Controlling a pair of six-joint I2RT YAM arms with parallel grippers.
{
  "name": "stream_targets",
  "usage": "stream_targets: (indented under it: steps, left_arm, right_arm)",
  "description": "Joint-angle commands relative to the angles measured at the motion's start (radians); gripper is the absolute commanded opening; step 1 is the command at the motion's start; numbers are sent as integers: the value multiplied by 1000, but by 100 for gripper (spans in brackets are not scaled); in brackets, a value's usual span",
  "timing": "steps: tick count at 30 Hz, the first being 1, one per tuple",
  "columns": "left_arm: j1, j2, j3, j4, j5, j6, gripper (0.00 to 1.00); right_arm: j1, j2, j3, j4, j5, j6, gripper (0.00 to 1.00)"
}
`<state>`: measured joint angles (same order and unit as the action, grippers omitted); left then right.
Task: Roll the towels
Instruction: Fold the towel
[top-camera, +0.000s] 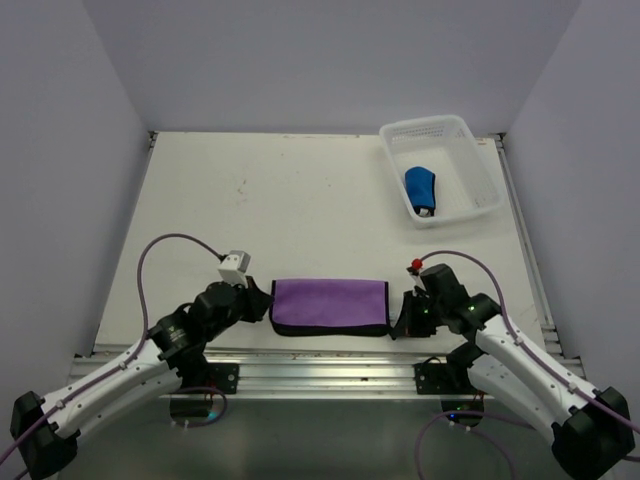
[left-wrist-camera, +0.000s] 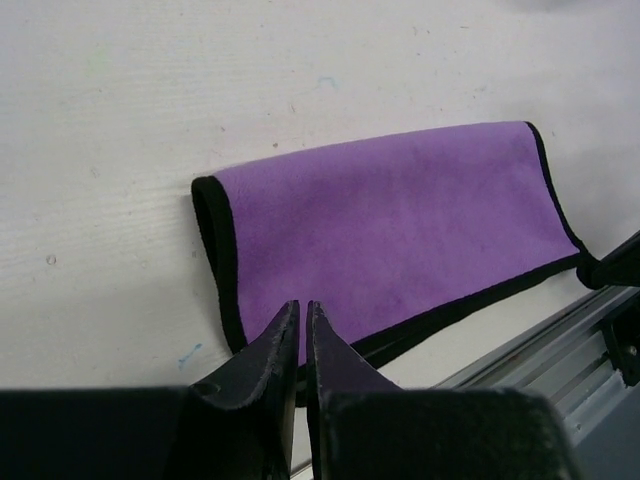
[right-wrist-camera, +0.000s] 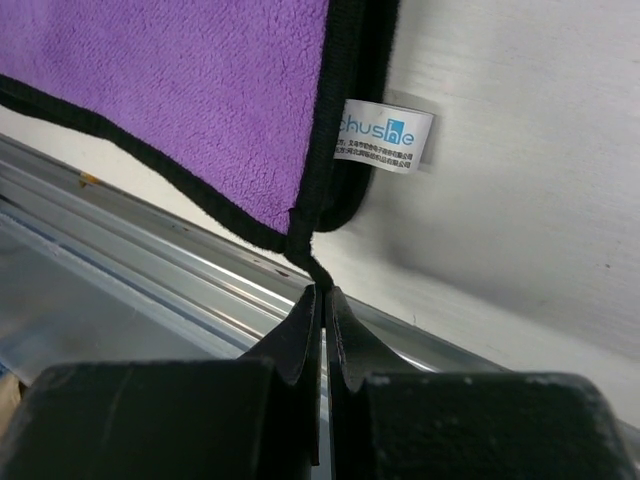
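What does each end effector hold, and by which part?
The right end effector pinches the purple towel by a black-hemmed corner; for the left end effector it cannot be told.

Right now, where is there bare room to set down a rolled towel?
Bare table runs from the far edge of the purple towel to the back wall, left of the basket holding the blue towel. The near edge is crowded: left end effector and right end effector flank the purple towel.
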<state>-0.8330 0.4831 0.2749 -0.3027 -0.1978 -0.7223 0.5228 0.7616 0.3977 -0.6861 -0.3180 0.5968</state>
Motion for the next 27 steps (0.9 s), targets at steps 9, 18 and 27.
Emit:
stream_targets:
  steps: [9, 18, 27]
  left_arm:
    - [-6, 12, 44, 42, -20, 6, 3]
    - [-6, 118, 64, 157, 14, 11, 0]
    - [-5, 316, 73, 255, -75, -14, 0]
  right_arm:
    - [3, -12, 46, -58, 80, 41, 2]
    - [6, -34, 179, -154, 100, 51, 53]
    - [16, 86, 317, -19, 165, 64, 0]
